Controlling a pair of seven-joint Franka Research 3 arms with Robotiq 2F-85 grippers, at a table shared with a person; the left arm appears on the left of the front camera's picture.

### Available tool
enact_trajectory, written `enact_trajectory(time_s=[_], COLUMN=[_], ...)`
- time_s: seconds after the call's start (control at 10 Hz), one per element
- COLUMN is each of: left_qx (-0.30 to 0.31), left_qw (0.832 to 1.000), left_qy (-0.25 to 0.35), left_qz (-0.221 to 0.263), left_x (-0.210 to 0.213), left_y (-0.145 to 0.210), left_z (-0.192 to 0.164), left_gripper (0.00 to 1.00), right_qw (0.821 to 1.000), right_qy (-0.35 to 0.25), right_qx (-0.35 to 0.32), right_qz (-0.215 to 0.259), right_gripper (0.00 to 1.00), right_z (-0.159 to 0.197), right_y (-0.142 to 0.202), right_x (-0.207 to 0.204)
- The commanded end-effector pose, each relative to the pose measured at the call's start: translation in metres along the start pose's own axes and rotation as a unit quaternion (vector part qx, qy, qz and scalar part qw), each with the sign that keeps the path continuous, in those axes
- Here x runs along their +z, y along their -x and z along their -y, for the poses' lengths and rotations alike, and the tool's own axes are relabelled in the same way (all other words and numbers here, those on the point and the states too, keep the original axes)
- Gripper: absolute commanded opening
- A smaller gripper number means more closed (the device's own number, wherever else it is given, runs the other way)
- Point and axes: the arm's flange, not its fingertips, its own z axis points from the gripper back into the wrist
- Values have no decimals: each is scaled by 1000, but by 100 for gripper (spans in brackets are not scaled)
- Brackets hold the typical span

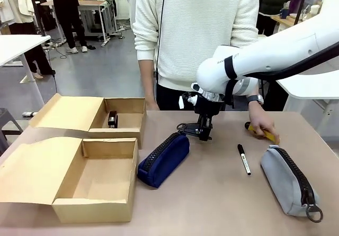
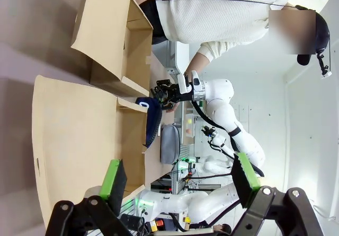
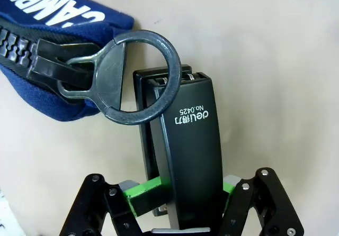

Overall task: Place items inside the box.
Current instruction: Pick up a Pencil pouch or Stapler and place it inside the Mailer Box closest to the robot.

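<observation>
My right gripper (image 1: 204, 134) is shut on a black stapler (image 3: 190, 146), low over the table at the far end of the navy zip pouch (image 1: 164, 159). In the right wrist view the green pads (image 3: 145, 193) clamp the stapler's sides, and the navy pouch's (image 3: 47, 56) ring pull (image 3: 140, 77) lies across the stapler's tip. A second black stapler (image 1: 113, 119) sits in the far box (image 1: 127, 105). A black marker (image 1: 243, 159) and a grey zip pouch (image 1: 288, 180) lie on the right. My left gripper (image 2: 179, 175) is open and holds nothing, looking over the near box (image 2: 79, 141).
The near box (image 1: 119, 212) stands open at the front left with its flap spread out. A person in a white sweater stands at the far side, one hand (image 1: 261, 126) on a yellow thing on the table beside the marker. The white right arm (image 1: 265, 56) reaches across the right half.
</observation>
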Motion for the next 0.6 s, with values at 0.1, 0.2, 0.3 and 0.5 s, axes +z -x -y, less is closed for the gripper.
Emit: enact_trajectory(time_s=[0.1, 0.2, 0.3, 0.5], left_qx=[-9, -9, -9, -9], left_qw=[1000, 1000, 1000, 1000], left_qy=[7, 7, 7, 7], left_qz=[0, 0, 0, 0], left_x=[1, 1, 1, 1], left_y=[1, 1, 1, 1], left_z=[1, 1, 1, 1], left_gripper=[100, 100, 100, 100], right_qw=[1000, 1000, 1000, 1000], right_qy=[8, 7, 8, 11], right_qx=[-17, -16, -19, -21], right_qz=[-5, -15, -17, -17], right_gripper=[0, 0, 0, 0], right_z=[0, 1, 0, 1], right_y=[-2, -2, -2, -3], right_x=[4, 3, 3, 4])
